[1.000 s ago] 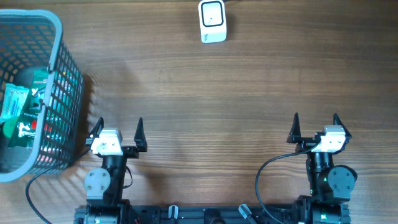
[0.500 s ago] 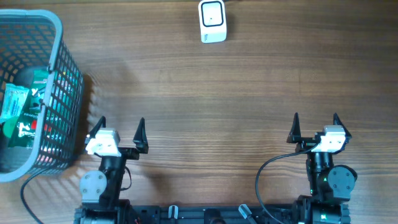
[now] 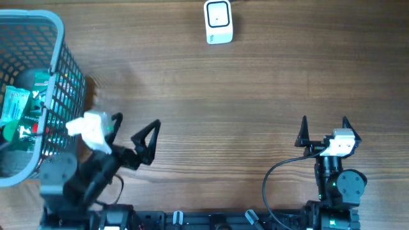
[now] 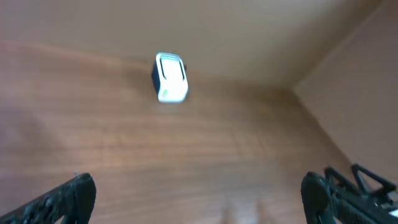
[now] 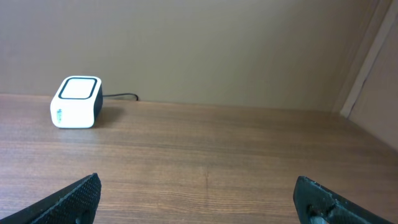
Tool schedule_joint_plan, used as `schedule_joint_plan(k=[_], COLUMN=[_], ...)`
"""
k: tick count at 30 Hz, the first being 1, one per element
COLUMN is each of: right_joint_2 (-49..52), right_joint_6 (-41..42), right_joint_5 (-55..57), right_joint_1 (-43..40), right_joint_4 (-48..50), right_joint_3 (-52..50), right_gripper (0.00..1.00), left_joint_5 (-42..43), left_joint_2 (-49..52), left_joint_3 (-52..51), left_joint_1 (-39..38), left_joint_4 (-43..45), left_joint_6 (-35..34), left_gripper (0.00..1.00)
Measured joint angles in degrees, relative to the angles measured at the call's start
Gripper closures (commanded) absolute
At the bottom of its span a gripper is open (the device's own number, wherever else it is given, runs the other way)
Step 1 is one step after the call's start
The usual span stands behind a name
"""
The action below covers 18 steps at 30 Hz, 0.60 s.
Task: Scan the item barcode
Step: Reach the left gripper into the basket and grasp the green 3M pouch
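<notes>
Both the left gripper [image 3: 135,130] and the right gripper [image 3: 324,125] are gaping empty over the wooden table [image 3: 243,89].
What seem to be green packets [image 3: 15,106] are lying in the grey basket [image 3: 61,39] at left; the white scanner [image 3: 218,21] is sitting by the far beige wall [image 5: 217,43].

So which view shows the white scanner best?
Right wrist: the scanner is sharp, with its top, side and cable visible. Overhead shows its top and front faces; left wrist shows it blurred.
</notes>
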Motion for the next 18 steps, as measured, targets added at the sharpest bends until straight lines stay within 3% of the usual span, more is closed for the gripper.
schedule_joint_plan(k=[3,6,9,13,14,16,18], right_joint_2=[0.00,0.04,0.20,0.22,0.22,0.22,0.22], right_joint_6=[0.00,0.00,-0.02,0.00,0.00,0.00,0.00], right_joint_5=[-0.02,0.00,0.00,0.00,0.00,0.02,0.02], right_joint_1=[0.00,0.02,0.00,0.00,0.00,0.02,0.00], right_joint_4=[0.00,-0.02,-0.04,-0.04,-0.02,-0.04,-0.04], right_joint_3=[0.00,0.00,0.00,0.00,0.00,0.00,0.00], right_gripper=[0.00,0.00,0.00,0.00,0.00,0.00,0.00], left_joint_5=[1.66,-4.70,-18.75,-35.47,-42.23,-45.00,-45.35], left_joint_2=[6.47,13.62,25.49,37.64,41.27,43.23,46.31], left_joint_3=[0.92,11.10,34.71,56.74,61.99,63.14,63.30], left_joint_1=[0.00,0.00,0.00,0.96,3.45,8.13,18.91], left_joint_4=[1.33,-3.02,-15.74,-30.45,-34.64,-38.40,-42.25], left_joint_6=[-1.88,-5.29,-8.17,-13.60,-17.51,-21.81,-26.36], left_gripper=[0.00,0.00,0.00,0.00,0.00,0.00,0.00])
